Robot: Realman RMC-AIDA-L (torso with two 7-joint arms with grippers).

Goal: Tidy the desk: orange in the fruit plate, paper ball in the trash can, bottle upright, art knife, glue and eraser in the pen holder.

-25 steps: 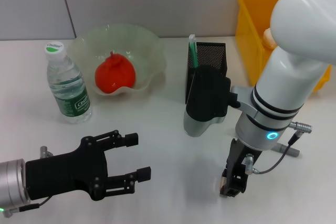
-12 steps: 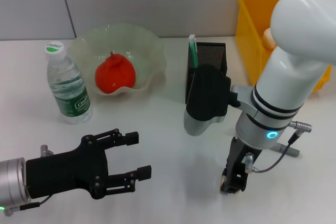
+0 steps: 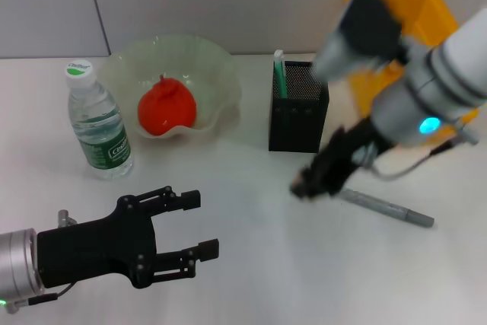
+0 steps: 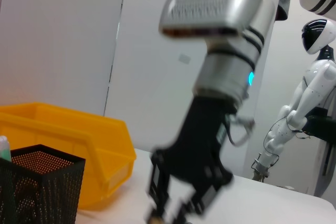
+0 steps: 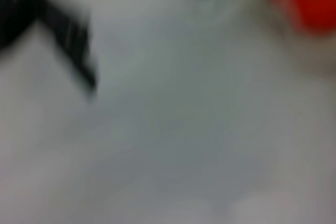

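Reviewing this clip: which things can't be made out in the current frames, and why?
- Right hand: motion-blurred in the head view and left wrist view; whether it carries anything cannot be told.
- Trash can: contents hidden by the right arm in the head view.
- Pen holder: apart from one green stick, contents hidden by its mesh walls.
- Right wrist view: wholly smeared; the orange shows only as a red patch.
- Left hand: sharp, open, low over the table.

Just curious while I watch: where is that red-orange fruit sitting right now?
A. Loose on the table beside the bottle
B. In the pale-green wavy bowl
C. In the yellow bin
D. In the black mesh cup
B: the orange rests inside the fruit plate, behind the upright bottle.
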